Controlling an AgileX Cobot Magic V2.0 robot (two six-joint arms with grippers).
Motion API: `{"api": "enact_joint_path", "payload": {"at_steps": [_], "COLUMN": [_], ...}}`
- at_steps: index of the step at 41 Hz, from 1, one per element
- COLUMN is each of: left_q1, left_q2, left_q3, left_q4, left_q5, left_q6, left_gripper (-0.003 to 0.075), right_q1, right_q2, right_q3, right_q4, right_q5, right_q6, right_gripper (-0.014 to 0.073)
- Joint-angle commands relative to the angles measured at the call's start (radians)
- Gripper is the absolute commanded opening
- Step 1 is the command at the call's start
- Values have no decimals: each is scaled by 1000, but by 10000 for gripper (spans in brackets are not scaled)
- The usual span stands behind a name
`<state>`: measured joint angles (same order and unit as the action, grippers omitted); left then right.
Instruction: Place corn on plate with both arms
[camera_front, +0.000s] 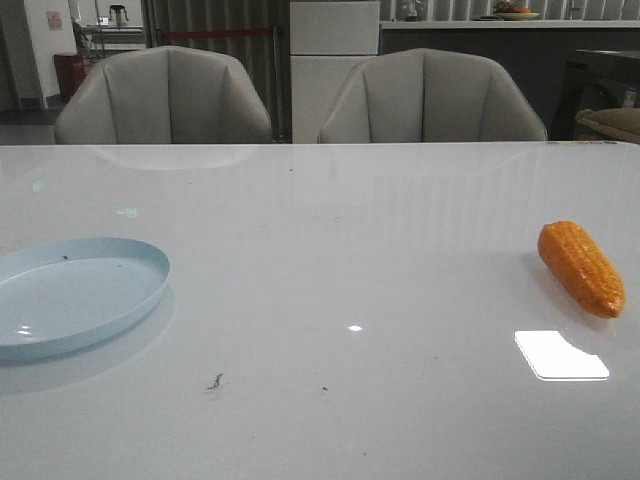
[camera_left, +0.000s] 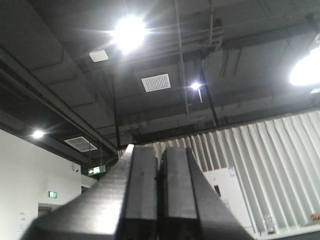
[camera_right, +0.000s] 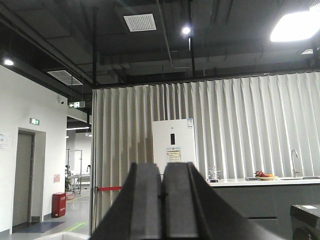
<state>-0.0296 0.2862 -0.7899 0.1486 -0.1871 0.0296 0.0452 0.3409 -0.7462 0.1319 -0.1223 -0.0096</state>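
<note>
The orange corn (camera_front: 581, 268) lies on the white table (camera_front: 330, 260) at the right, pointing toward the front right. The pale-blue plate (camera_front: 70, 297) sits at the left edge of the front view, empty apart from a few dark specks. Neither arm shows in the front view. My left gripper (camera_left: 160, 150) is shut and empty, aimed up at the ceiling. My right gripper (camera_right: 161, 167) is shut and empty, tilted up toward the room's curtain and ceiling. Neither wrist view shows the corn or the plate.
Two grey chairs (camera_front: 165, 95) (camera_front: 432, 98) stand behind the table's far edge. A few dark crumbs (camera_front: 215, 381) lie on the table near the front. A bright light reflection (camera_front: 560, 355) sits below the corn.
</note>
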Motion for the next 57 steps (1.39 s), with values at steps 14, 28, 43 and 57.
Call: {"api": "enact_joint_path", "payload": {"at_steps": [14, 28, 43, 57], "left_q1": [2, 2, 2, 11], "left_q2": [499, 754, 762, 881], "left_q3": [-119, -119, -119, -204], "left_q4": [-30, -50, -172, -209], "left_q5": [304, 453, 469, 683], "left_q6": [-3, -3, -3, -14], "left_gripper": [90, 92, 357, 480], "right_q1": [-4, -4, -4, -4], "right_q2": [490, 643, 650, 650], "right_q3": [-117, -117, -117, -117], "right_q4": [2, 3, -91, -91], "right_q5": [129, 375, 459, 486], "right_q6": [-2, -2, -9, -9], "right_gripper": [58, 58, 426, 456]}}
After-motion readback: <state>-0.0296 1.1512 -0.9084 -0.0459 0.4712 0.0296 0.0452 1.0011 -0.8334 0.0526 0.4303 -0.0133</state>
